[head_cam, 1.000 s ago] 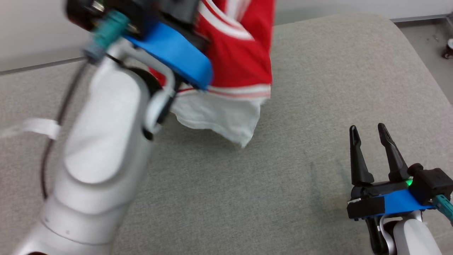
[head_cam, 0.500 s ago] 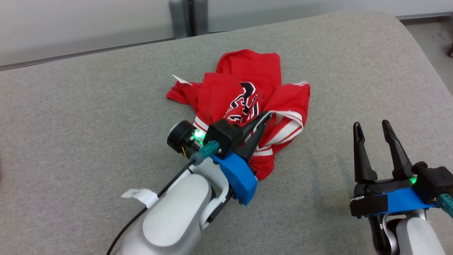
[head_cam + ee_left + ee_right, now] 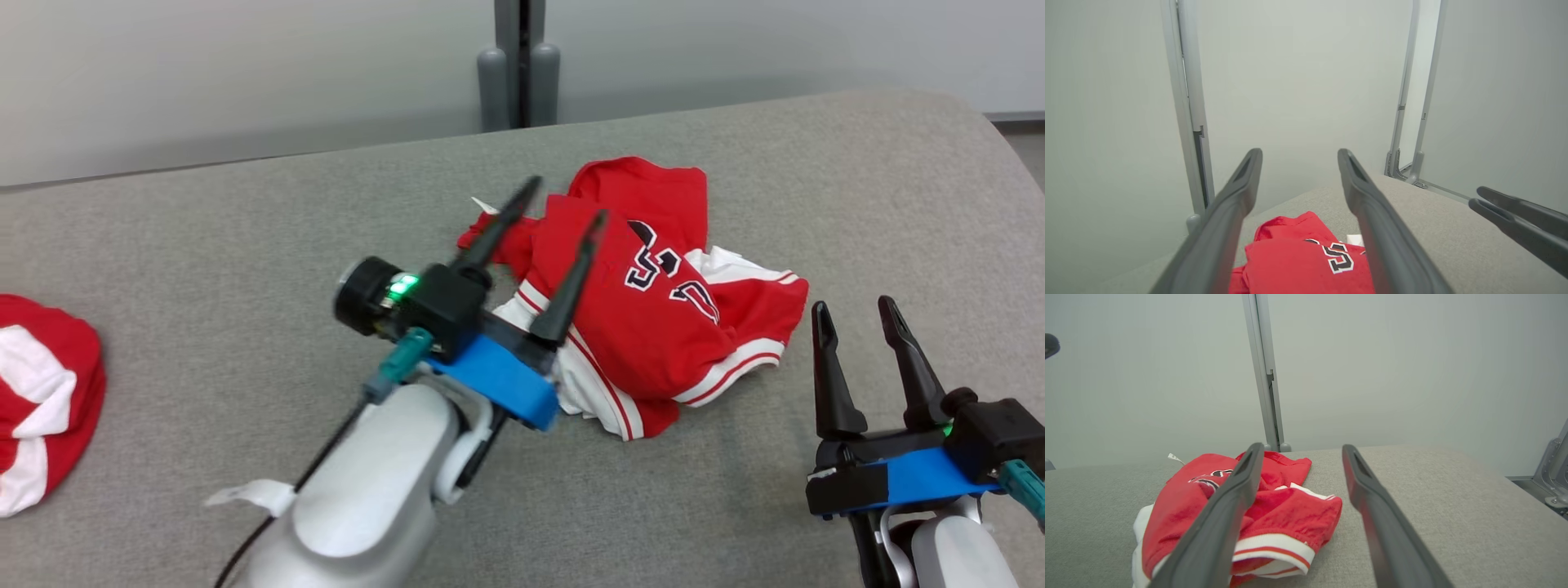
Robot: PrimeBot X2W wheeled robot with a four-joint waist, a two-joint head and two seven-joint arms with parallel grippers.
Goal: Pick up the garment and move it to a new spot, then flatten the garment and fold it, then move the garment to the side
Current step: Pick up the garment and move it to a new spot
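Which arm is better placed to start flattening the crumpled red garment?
Left, probably. The left gripper hangs open over the garment, fingers pointing across it. The right gripper, also open, sits off to one side, apart from the cloth.

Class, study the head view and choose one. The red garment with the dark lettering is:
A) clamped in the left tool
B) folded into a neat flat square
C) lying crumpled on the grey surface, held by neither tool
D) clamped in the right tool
C: the garment lies bunched on the grey surface, and the left tool and right tool both stand open and empty.
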